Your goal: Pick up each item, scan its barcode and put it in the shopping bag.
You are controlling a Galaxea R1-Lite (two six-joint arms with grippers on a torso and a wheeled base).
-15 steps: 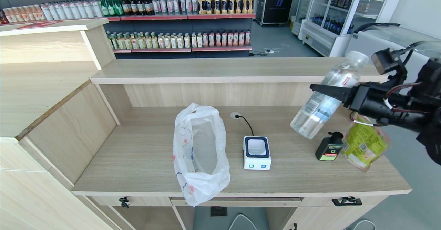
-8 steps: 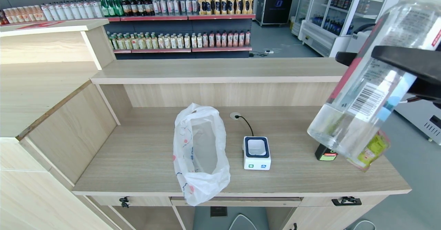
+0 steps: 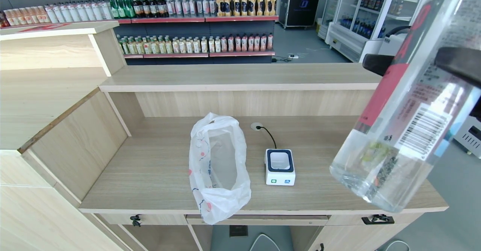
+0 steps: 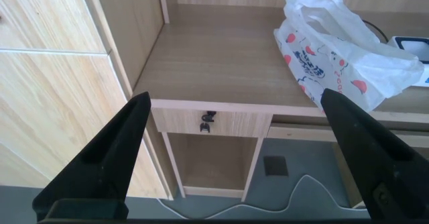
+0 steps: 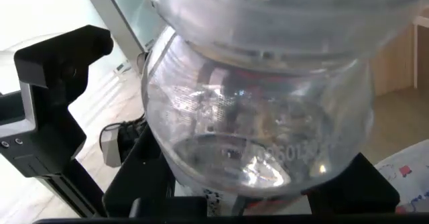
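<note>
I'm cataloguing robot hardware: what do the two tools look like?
The left tool has two matte black fingers, broad and flat, tapering to blunt tips, with no markings visible. The right tool has fingers that are also plain black, with smooth rounded ends.

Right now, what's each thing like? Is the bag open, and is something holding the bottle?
water bottle: up in the air, tilted, held.
right gripper: shut on the water bottle.
left gripper: open, empty.
shopping bag: on the counter, mouth open.
scanner: on the counter, cable plugged in, nothing over it.
</note>
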